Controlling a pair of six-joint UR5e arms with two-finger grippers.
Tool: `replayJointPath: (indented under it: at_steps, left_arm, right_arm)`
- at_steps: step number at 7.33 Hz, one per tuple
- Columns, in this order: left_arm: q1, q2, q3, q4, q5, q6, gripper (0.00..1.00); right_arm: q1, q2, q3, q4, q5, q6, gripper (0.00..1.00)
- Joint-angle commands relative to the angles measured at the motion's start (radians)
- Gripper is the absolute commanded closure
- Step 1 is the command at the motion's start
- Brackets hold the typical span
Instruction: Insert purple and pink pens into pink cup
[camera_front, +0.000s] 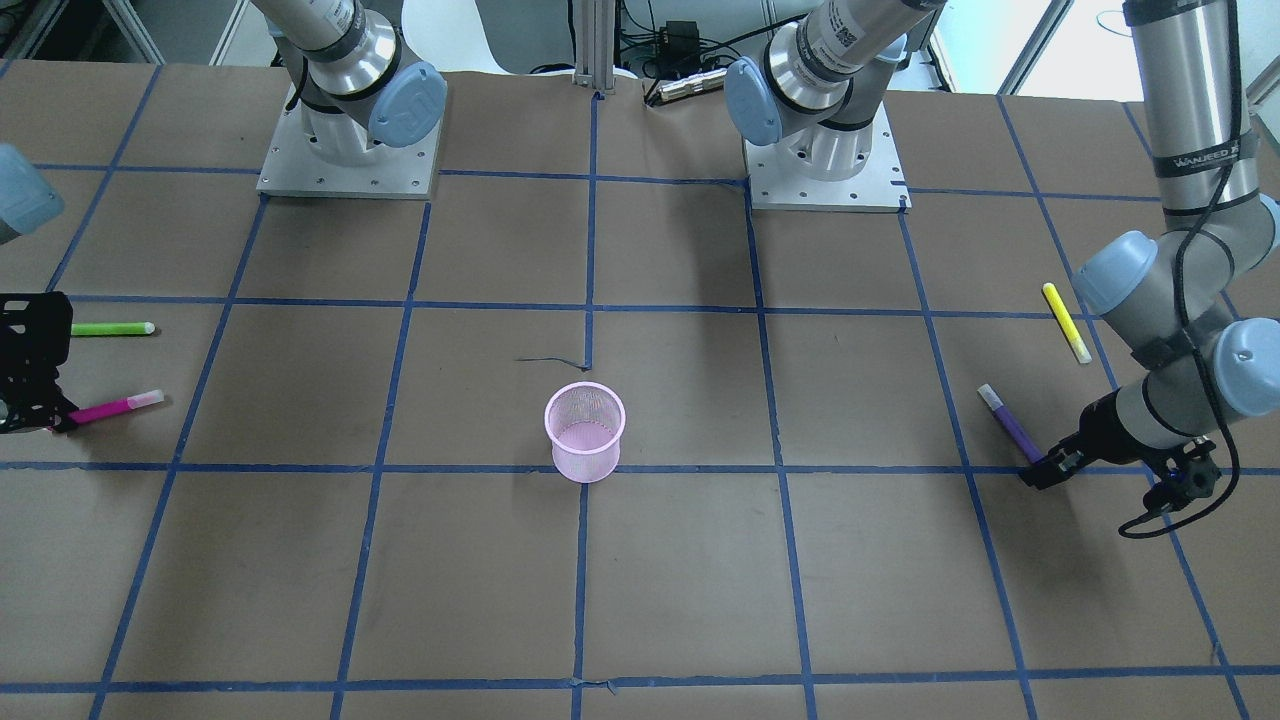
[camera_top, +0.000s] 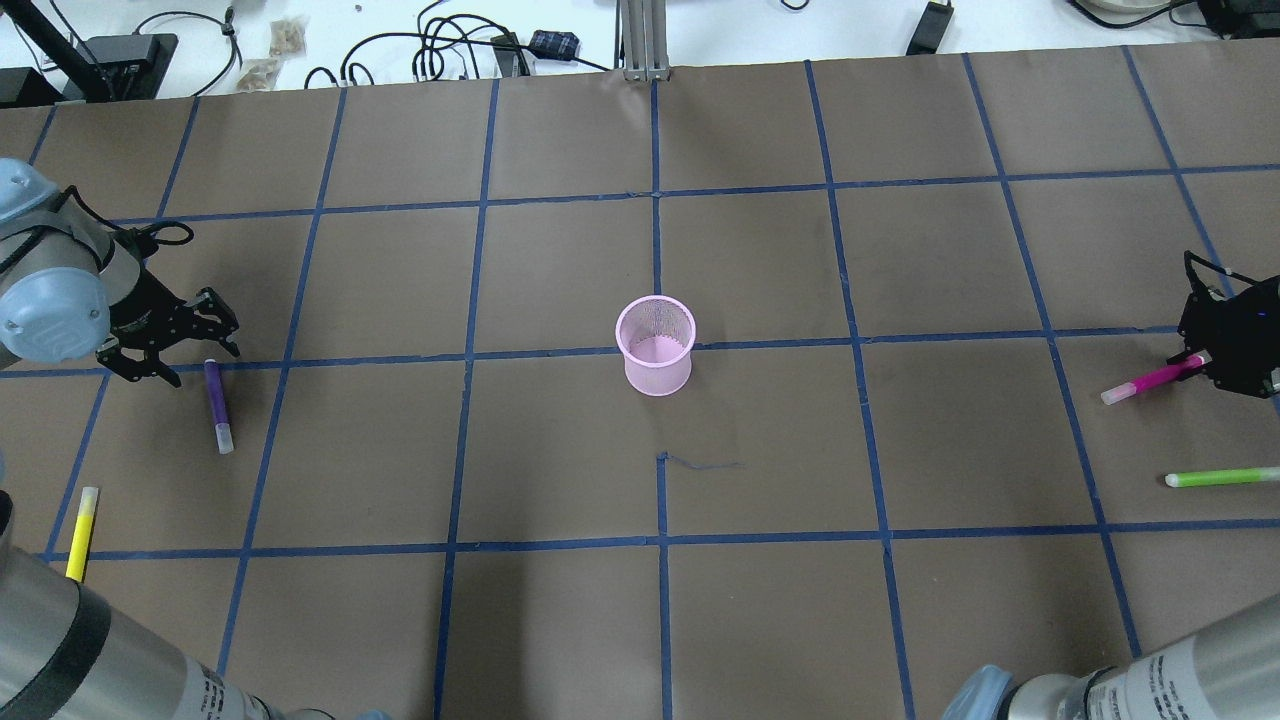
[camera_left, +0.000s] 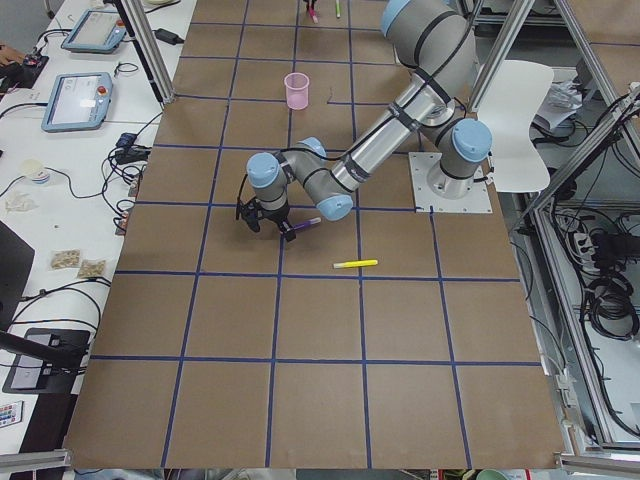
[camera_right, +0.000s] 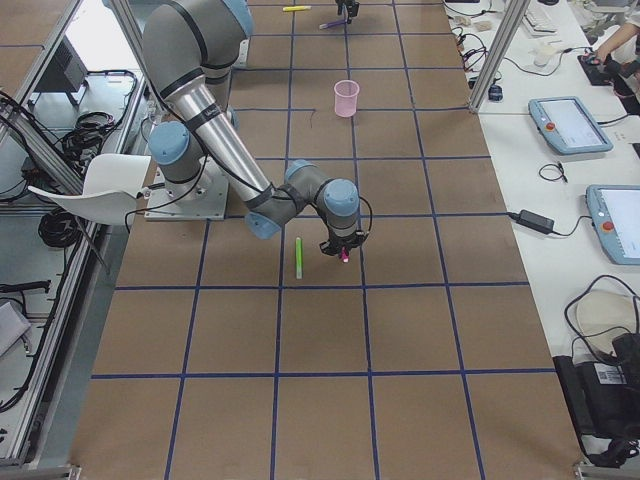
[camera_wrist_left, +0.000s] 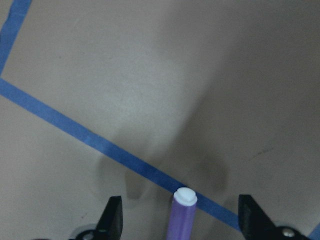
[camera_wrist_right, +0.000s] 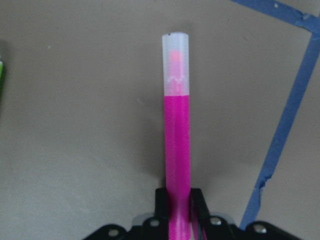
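A: Purple pen (camera_top: 216, 402): finding?
B: Flat on the tabletop (camera_top: 560, 280), 1 end between the jaws of the left pincer (camera_top: 207, 366), which are spread wide and not gripping. Advise lowering squarely over the barrel, then closing.
A: Pink pen (camera_wrist_right: 177, 150)?
B: Rear end clamped in the right pincer (camera_wrist_right: 178, 196), cap toward the pink cup (camera_top: 656, 345), which stands well apart, mid-tabletop. Advise lifting clear before swinging over.

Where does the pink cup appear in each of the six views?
Front-facing: pink cup at centre.
Overhead: cup at centre.
Exterior left: cup near top, left of middle.
Exterior right: cup near top, right of middle.
Wrist views: not in either.
Landmark: blue tape lines meeting at the cup.
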Motion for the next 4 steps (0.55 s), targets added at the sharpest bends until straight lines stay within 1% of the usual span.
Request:
replayJointPath:
  at_steps: [1, 2, 3, 4]
  left_arm:
    - [0.000, -0.001, 0.000, -0.005, -0.003, -0.005, 0.30]
    - [-0.002, -0.001, 0.000, -0.010, -0.001, 0.003, 0.68]
    - [-0.003, -0.001, 0.000, -0.031, -0.001, 0.008, 0.93]
    - [-0.005, -0.001, 0.000, -0.045, -0.003, 0.009, 1.00]
  right_arm:
    - [0.012, -0.055, -0.001, 0.006, 0.002, 0.089, 1.00]
    - [0.034, -0.110, 0.000, 0.015, 0.003, 0.156, 1.00]
    - [0.105, -0.153, -0.002, 0.014, 0.002, 0.227, 1.00]
    - [0.189, -0.190, -0.002, 0.012, -0.001, 0.308, 1.00]
